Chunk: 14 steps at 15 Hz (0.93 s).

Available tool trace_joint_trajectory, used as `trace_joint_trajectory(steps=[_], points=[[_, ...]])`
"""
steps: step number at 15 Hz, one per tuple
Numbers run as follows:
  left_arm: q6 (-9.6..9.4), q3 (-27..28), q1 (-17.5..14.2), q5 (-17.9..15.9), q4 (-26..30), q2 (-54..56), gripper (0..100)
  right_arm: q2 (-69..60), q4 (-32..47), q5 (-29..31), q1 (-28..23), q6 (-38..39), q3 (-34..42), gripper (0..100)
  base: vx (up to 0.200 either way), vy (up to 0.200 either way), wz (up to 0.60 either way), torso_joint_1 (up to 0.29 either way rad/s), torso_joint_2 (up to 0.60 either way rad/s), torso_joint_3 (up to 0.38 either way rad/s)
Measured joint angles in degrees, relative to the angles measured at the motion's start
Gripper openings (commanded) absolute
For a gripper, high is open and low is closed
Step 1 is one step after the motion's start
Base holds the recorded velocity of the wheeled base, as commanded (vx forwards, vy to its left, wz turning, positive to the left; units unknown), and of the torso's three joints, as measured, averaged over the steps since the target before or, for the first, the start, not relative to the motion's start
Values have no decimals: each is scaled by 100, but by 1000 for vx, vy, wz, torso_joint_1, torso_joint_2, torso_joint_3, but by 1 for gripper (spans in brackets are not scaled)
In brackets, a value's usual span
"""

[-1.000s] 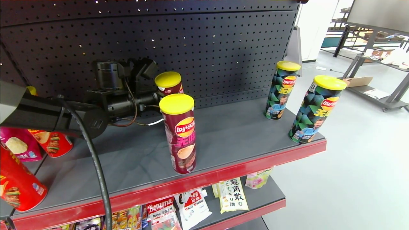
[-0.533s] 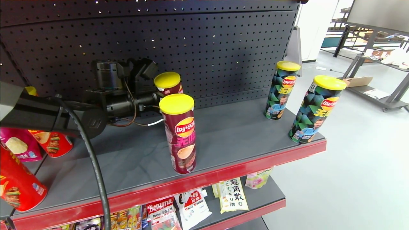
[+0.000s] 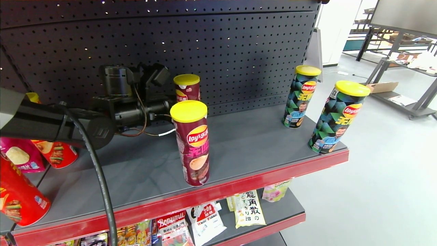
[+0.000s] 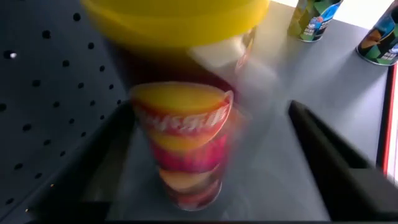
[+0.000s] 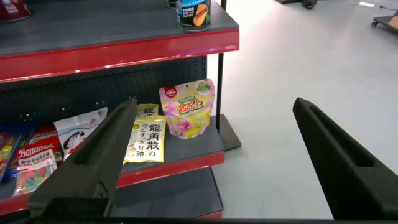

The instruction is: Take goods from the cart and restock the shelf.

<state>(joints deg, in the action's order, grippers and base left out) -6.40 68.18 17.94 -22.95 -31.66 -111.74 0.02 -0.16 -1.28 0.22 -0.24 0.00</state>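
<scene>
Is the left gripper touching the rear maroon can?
Cannot tell. In the left wrist view, one finger of the left gripper stands clear of the rear maroon can, but the other's tip meets its blurred edge.

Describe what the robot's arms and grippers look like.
The left arm is matte black with a pale grey link, a black cylindrical motor housing at the wrist, a thick black cable and thin brown and white wires. The left gripper and the right gripper each have two long, black, wedge-shaped fingers.
</scene>
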Motion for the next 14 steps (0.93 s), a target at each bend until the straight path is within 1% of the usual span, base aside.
trace_joint_trajectory(steps=[4,6,12,14], points=[[0,-219,-9,0,-9,140,100,0,0,-2,2,0,0,100,0,0,0,0,0,0],[-2,-477,-30,2,-11,286,100,0,0,-2,2,2,0,100,0,0,0,0,0,0],[-13,-1159,-349,-6,-17,835,100,0,0,0,2,2,0,100,0,0,0,0,0,0],[-44,-1507,-447,-6,-17,1061,100,0,0,-2,2,0,0,100,0,0,0,0,0,0]])
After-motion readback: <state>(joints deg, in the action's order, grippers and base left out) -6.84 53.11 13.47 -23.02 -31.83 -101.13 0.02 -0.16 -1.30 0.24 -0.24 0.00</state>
